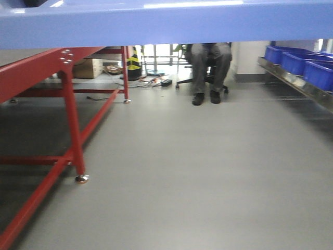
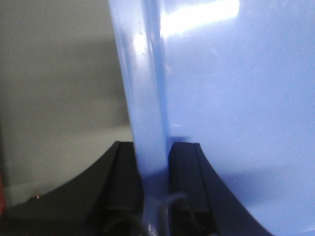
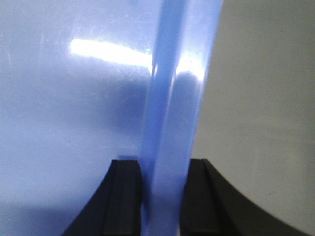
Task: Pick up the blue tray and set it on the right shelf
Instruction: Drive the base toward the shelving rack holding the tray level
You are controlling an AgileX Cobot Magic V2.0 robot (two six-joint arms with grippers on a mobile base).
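The blue tray (image 1: 156,23) is held up in the air and fills the top of the front view as a wide periwinkle band. My left gripper (image 2: 155,162) is shut on the tray's left rim (image 2: 145,98), one black finger on each side of the wall. My right gripper (image 3: 162,177) is shut on the tray's right rim (image 3: 172,98) in the same way. The right shelf (image 1: 307,86) shows as a shiny steel ledge at the far right of the front view, some distance ahead.
A red-legged table (image 1: 67,120) stands on the left. Deep dark-blue bins (image 1: 299,62) sit on the steel shelf at right. A seated person (image 1: 210,65) on a chair is straight ahead, with a yellow-black cone (image 1: 133,62), cables and boxes nearby. Grey floor lies between.
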